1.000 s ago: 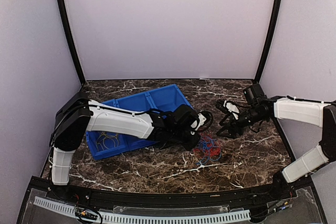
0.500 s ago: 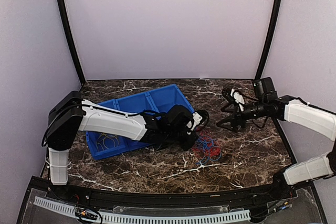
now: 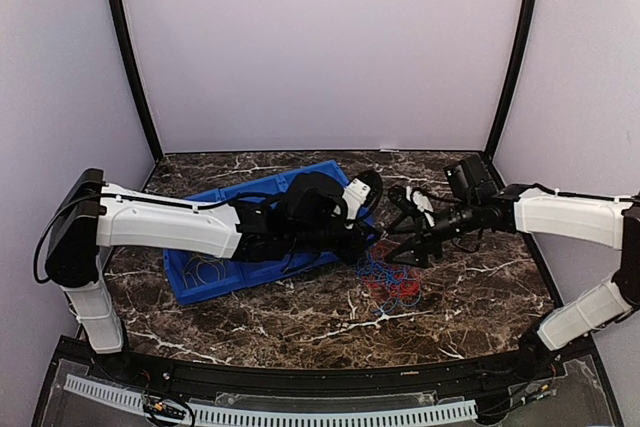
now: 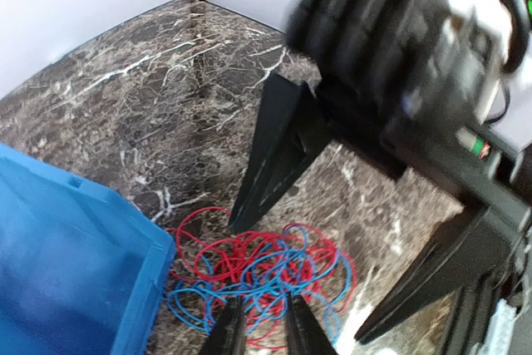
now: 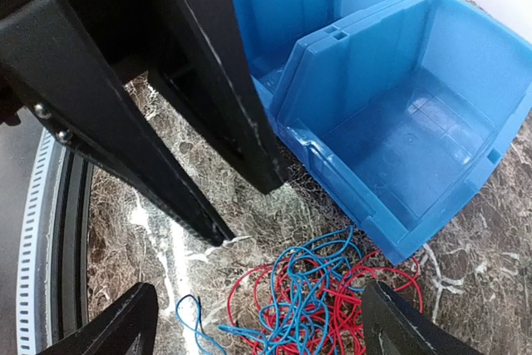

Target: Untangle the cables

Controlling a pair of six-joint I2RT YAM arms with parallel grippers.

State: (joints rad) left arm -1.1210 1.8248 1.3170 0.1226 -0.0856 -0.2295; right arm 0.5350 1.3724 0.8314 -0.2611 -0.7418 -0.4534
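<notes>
On counter [image 3: 480,297], at 4 o'clock from blue bin [image 5: 341,197]: cables [image 3: 393,284], red and blue strands mixed in one loose flat heap. Just beside bin's nearest corner, outside it. Not separated, red and blue loops crossing all through. One blue strand trailing out from heap's edge in right wrist view.

At heap's 11 o'clock, above it: left tool [image 4: 263,334], tips pointing mostly right, narrow gap between them. Strands visible through gap, none seen clamped. Contact with heap: cannot tell.

At heap's 1 o'clock, also above: right tool [image 5: 258,313], spread wide, nothing held, both fingers clear of heap. Partly blurred in left wrist view.

Tools facing each other over heap, near, no contact visible.

Left arm [image 3: 190,227] stretched across bin from 9 o'clock. Right arm [image 3: 570,215] reaching in from 3 o'clock.

Bin split into compartments by inner walls. In its 8 o'clock compartment: pale coils [image 3: 205,269], thin loops, colour and count too faint to call.
</notes>
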